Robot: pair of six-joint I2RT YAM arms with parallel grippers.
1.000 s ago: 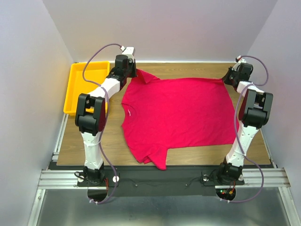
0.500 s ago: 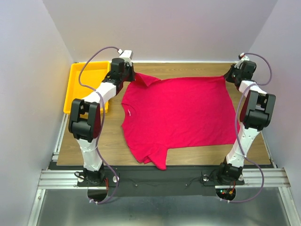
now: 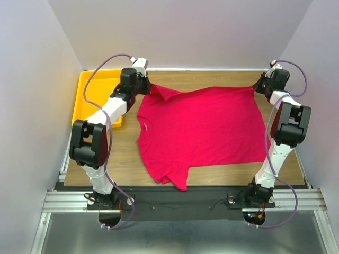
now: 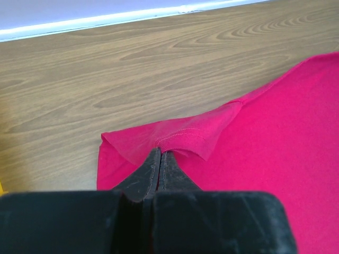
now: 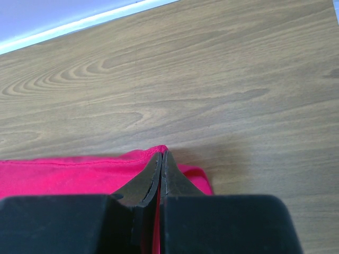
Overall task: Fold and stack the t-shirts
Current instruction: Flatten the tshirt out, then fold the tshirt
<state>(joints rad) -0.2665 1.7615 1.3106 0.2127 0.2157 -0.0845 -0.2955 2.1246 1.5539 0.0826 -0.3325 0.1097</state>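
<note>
Your crimson t-shirt (image 3: 206,129) lies spread across the middle of the wooden table (image 3: 212,76), turned sideways, collar (image 3: 142,125) toward the left arm and hem toward the right. Most of it sits flat, though the near sleeve (image 3: 174,179) is rumpled and doubled over by the front edge. Look along the far edge: your left gripper (image 4: 160,154) has its jaws pressed together on the far sleeve (image 4: 185,135), a fold of cloth bunched right at the tips, and the sleeve rides up off the wood in a little tent. On the other side, your right gripper (image 5: 162,155) is pinched tight on the far hem corner (image 5: 192,179), fabric nipped between the tips just above the table. That pairing makes sense: take both ends of one long edge and it runs taut between the arms, so it can travel as a straight line instead of sagging. I'd judge you're at the start of the first fold, the far half ready to be carried toward you and laid over the near half. Nothing is folded yet, so there's plenty left. The yellow tray (image 3: 90,90) sits at the far left, beside the left arm and apart from the shirt. Watch that near sleeve; it may need smoothing.
</note>
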